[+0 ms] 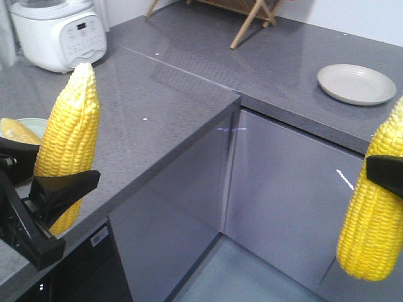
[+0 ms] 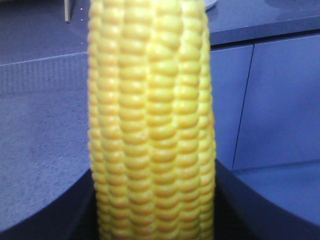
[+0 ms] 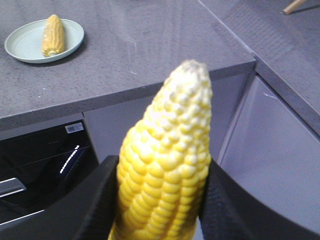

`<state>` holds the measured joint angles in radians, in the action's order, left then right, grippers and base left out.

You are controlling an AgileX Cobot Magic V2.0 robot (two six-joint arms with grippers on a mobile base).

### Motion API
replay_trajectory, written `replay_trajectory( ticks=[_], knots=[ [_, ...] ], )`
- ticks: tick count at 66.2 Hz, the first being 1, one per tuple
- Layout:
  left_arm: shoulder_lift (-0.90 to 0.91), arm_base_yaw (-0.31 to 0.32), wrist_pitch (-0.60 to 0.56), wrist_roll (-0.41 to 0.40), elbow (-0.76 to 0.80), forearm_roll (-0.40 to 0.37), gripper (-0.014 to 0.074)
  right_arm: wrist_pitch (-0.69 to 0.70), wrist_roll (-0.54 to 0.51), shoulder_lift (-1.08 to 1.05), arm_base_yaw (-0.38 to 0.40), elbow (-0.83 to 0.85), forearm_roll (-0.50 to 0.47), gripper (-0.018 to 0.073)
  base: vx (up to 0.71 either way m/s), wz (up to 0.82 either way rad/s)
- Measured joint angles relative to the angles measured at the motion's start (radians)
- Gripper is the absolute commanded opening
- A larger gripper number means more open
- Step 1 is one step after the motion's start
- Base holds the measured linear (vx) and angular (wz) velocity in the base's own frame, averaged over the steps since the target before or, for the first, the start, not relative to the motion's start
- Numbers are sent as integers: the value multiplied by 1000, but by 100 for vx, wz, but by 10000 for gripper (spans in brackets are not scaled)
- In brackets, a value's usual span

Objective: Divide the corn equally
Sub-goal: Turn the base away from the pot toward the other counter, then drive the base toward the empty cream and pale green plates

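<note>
Closing on the left cob [image 1: 68, 126] from both sides, the left fingers [image 1: 66, 182] are gripping it around its lower third. Most of its length is standing clear above them, and only the blunt end is showing below. In the left wrist view the two dark fingers [image 2: 40, 220] are pressing against the kernel rows from left and right. The left arm is reaching in from the lower left corner of the exterior view and holding this cob above the near edge of the grey tabletop [image 1: 157, 94]. Its long axis is running nearly vertical, with the pale tapered tip pointing up and leaning slightly right. The right fingers [image 1: 385, 173] are clamping the right cob [image 1: 373, 220] in the same way, gripping it about midway along the part that shows. The right arm is coming in from the right edge, mostly out of frame. This cob is hanging off the tabletop in front of the grey cabinet doors [image 1: 283, 189], lower than the beige plate [image 1: 356, 85] and well apart from it. Its axis is also running close to upright, blunt end down and paler tip up. A third cob [image 3: 52, 35] is lying flat on a pale green plate [image 3: 20, 50] on the tabletop, tip pointing away from the right wrist camera.
</note>
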<state>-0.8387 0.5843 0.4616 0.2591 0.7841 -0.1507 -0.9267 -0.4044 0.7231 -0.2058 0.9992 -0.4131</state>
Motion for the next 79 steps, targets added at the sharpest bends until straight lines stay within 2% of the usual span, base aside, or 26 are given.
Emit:
replay_trajectory(
  ticks=[79],
  knots=[
    [0, 0, 0, 0, 0, 0, 224, 0, 0, 0, 0, 0, 0, 225, -3, -29]
  ],
)
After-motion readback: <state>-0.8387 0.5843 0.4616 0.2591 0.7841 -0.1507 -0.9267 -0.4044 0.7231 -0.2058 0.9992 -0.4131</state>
